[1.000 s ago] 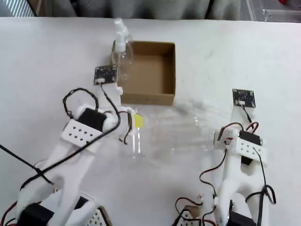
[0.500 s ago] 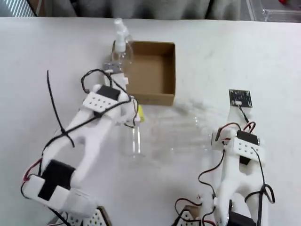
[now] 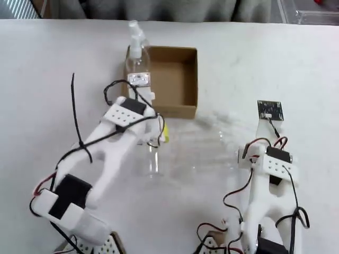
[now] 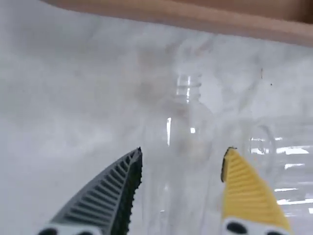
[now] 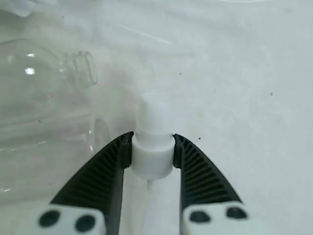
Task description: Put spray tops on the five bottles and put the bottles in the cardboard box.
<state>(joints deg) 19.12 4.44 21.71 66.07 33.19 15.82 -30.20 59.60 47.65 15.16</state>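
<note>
A clear bottle without a top (image 4: 183, 127) lies on the table with its neck toward the cardboard box (image 3: 170, 79). My left gripper (image 4: 182, 154) is open, with its grey and yellow fingers on either side of that bottle (image 3: 152, 159). In the high view the left gripper (image 3: 157, 132) hangs just in front of the box. One bottle with a spray top (image 3: 136, 53) stands against the box's left wall. My right gripper (image 5: 152, 138) is shut on a white spray top (image 5: 152, 149), close to the open neck of another lying clear bottle (image 5: 44, 73).
Several more clear bottles (image 3: 204, 143) lie between the two arms in front of the box. The right arm (image 3: 270, 164) stands at the right front. Cables hang loosely off both arms. The box's front edge (image 4: 195, 22) is close beyond the left gripper.
The left arm has swung forward and to the right, bringing its open gripper down around the lying bottle in front of the box. The right arm has hardly moved.
</note>
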